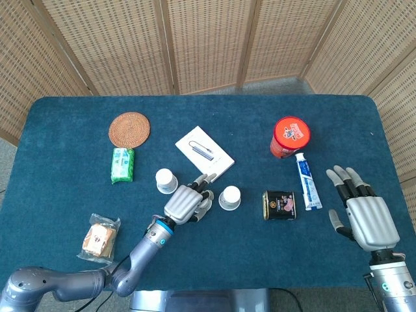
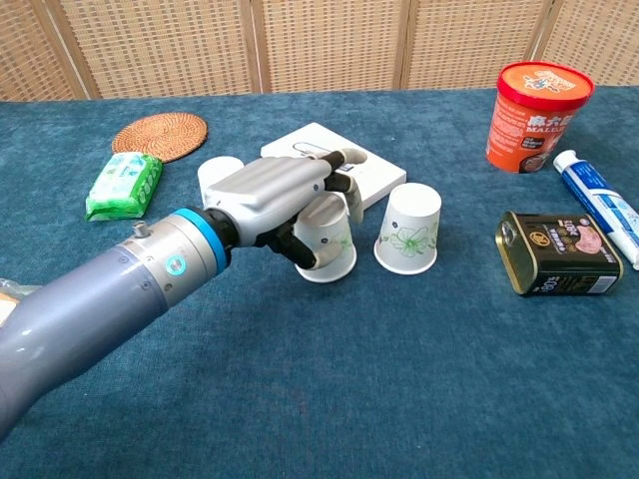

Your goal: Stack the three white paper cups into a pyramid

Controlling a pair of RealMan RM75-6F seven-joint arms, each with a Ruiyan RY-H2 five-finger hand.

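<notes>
**Left hand on an upturned cup beside a second**

A dark blue cloth covers the table [image 1: 65,123], with woven cane screens [image 1: 214,39] behind it. Near the middle, the left hand [image 2: 275,195] has its fingers curled round an upside-down white paper cup [image 2: 329,244], whose rim sits on or just above the cloth. Just beside it, apart from the hand, stands a second inverted cup [image 2: 409,230], printed with a green leaf pattern. A third inverted cup [image 1: 165,180] stands on the other side of the hand, close behind its wrist in the chest view. All 3 show only their bases and walls, so nothing of their insides can be seen.

Behind the cups lies a flat white box [image 1: 205,154]. Further out are a round woven coaster [image 1: 129,129], a green packet [image 1: 122,164] and a wrapped snack [image 1: 99,238]. Toward the other side are a closed black tin [image 2: 557,254], a toothpaste tube [image 1: 307,182] and a red lidded tub [image 1: 290,136]. The right hand [image 1: 363,211] is held well above the table near its edge, fingers spread, holding nothing.
</notes>
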